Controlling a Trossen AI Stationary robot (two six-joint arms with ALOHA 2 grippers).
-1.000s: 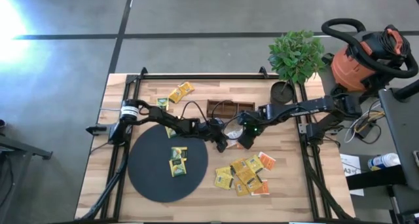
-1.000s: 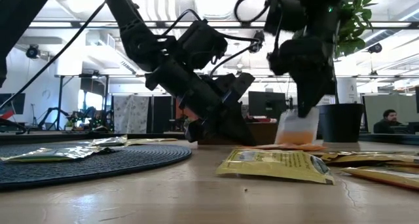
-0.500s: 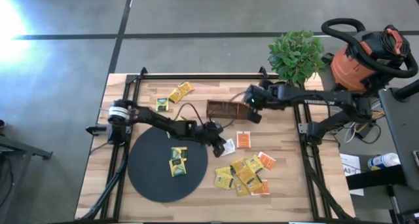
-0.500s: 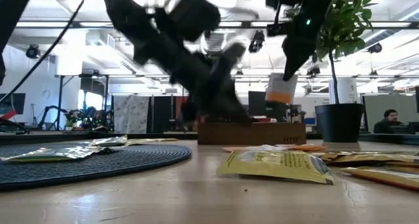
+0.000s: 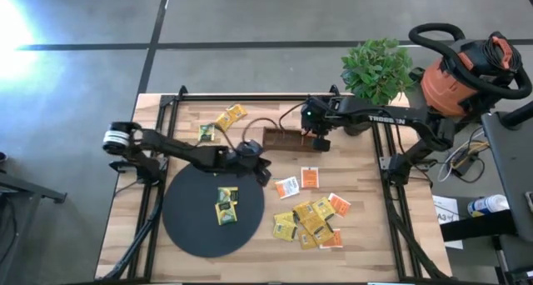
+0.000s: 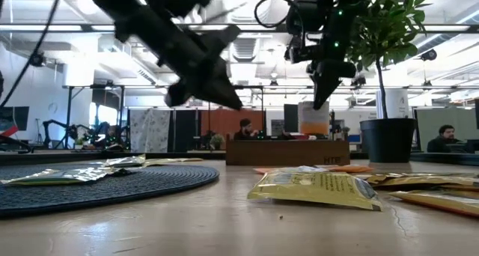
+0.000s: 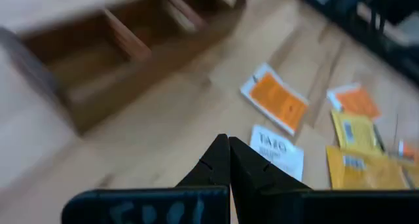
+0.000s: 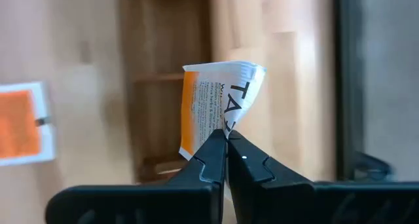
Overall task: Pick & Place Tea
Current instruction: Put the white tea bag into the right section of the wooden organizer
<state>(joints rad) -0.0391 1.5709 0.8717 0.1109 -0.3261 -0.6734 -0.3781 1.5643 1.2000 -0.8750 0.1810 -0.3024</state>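
While the right gripper (image 8: pixel 226 144) hangs above the wooden tray (image 5: pixel 291 138), its fingers are pinched on one orange-and-white tea sachet (image 8: pixel 219 105), which stands up from between the fingertips. In the low view that sachet (image 6: pixel 313 118) hangs below the right gripper (image 6: pixel 322 82), just over the tray's (image 6: pixel 287 152) top edge and not touching it. From overhead the right gripper (image 5: pixel 318 139) sits over the tray's right end, with the potted plant (image 5: pixel 376 71) beyond it at the table's (image 5: pixel 366 235) far right corner.

The left gripper (image 7: pixel 228 155) is empty, its two fingers pressed together with nothing between them. It hovers (image 5: pixel 260 168) off the table, just past the far edge of the black disc (image 5: pixel 213 206), with the tray ahead of it. Just ahead of its fingertips lie a white sachet (image 7: pixel 277 150) and an orange one (image 7: pixel 275 107), both flat on the wood, side by side and apart from the tray.

Two yellow sachets (image 5: pixel 226 203) rest on the disc, below and behind the left gripper. A loose cluster of yellow and orange sachets (image 5: pixel 310 221) lies to the disc's right, near the table's front. Three more yellow sachets (image 5: pixel 223 121) lie near the back rail, left of the tray.
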